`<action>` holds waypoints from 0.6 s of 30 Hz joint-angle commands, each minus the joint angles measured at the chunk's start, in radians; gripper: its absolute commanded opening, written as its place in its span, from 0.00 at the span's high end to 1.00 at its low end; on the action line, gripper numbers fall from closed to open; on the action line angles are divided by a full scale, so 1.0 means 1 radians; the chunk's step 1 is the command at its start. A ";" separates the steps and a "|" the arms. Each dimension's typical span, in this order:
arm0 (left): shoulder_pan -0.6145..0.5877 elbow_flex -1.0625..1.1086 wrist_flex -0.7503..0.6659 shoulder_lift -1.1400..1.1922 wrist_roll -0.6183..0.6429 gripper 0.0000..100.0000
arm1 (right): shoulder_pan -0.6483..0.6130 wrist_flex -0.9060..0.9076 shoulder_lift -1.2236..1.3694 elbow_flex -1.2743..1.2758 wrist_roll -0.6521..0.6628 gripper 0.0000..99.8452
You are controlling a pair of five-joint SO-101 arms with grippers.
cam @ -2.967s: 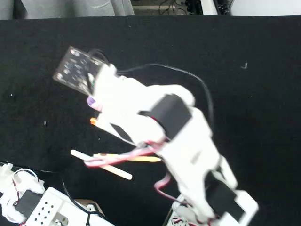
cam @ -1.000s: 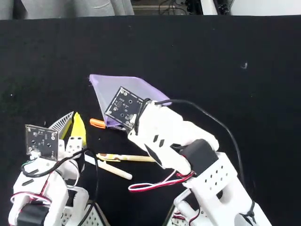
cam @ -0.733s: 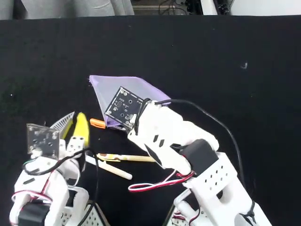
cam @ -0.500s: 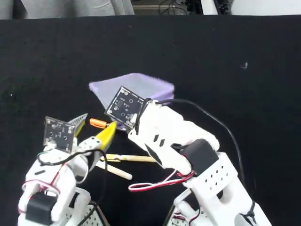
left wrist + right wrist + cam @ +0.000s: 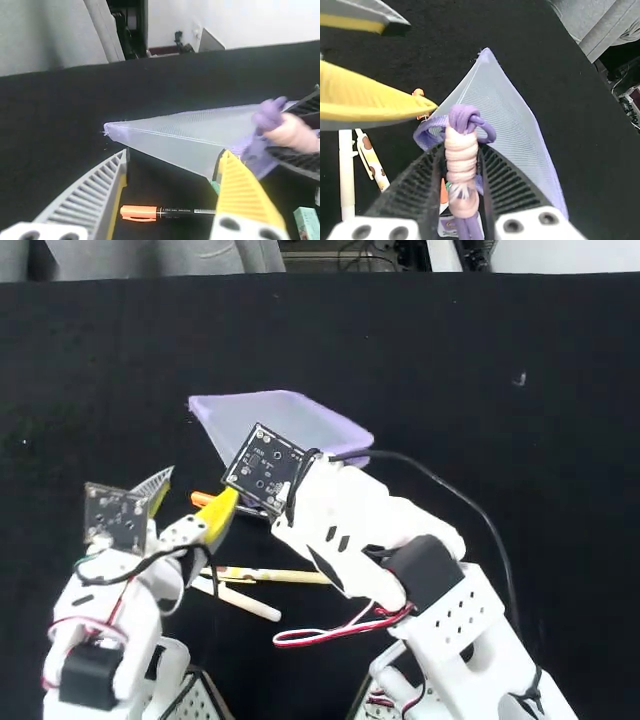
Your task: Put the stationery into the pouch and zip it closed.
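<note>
Your right gripper (image 5: 462,150) clamps the pouch (image 5: 270,420), left gripper (image 5: 172,160) gapes empty over the orange marker (image 5: 160,212); packing and zipping remain.

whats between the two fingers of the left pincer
An orange-capped pen lies between the grey finger and the yellow finger of the open left pincer, seen in the left wrist view.

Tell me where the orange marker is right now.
In the left wrist view the orange marker lies between the open fingers of the left pincer, just short of the purple pouch.
</note>
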 commanded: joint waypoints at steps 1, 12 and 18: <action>-0.010 -0.105 0.063 0.003 0.008 0.71 | 0.011 -0.028 -0.015 0.001 0.002 0.99; 0.143 -0.104 0.087 0.005 0.008 0.71 | 0.009 -0.037 -0.015 0.005 0.000 0.99; 0.182 -0.073 0.049 0.005 0.008 0.71 | -0.041 -0.032 -0.021 0.018 0.000 0.99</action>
